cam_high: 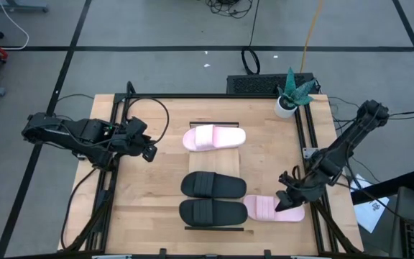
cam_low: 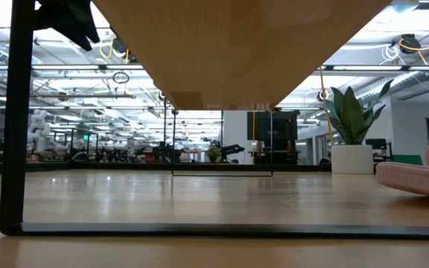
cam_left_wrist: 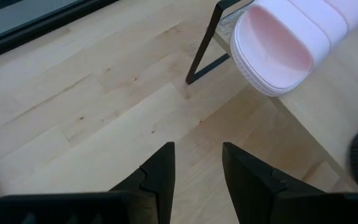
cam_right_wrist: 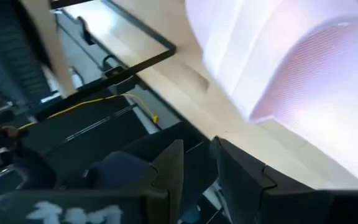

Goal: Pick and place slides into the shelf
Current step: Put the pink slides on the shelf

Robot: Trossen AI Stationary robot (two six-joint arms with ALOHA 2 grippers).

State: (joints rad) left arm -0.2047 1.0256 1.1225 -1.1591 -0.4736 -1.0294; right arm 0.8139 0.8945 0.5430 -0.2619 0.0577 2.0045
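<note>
In the high view four rubber slide sandals lie around the middle of the plywood tabletop (cam_high: 142, 194). One light pink slide (cam_high: 214, 137) sits above centre. Two black slides lie side by side below it: the upper black slide (cam_high: 213, 185) and the lower black slide (cam_high: 212, 211). The second pink slide (cam_high: 274, 208) lies at lower right, just beside the lower black one.

The shelf, a narrow pale wood rack with thin dark frame edges (cam_high: 215, 229), seems to run up the centre of the frame under the first three slides. The second pink slide looks to lie off its right edge, though I cannot be sure.

The right gripper (cam_high: 287, 200) is at lower right, at the outer end of that second pink slide. In the right wrist view its fingers stand partly apart with nothing between them, and the pink slide (cam_right_wrist: 303, 81) fills the area just beyond them. Whether a finger touches the slide I cannot tell.

The left gripper (cam_high: 148, 152) waits at centre left, well apart from every slide. Its jaws are parted and empty over bare wood, the first pink slide (cam_left_wrist: 291, 43) lying ahead.

The step in hand looks like the pick of the last pink slide. The next move calls for bringing the fingers over its edge or strap, closing, then carrying it toward the centre onto the rack
</note>
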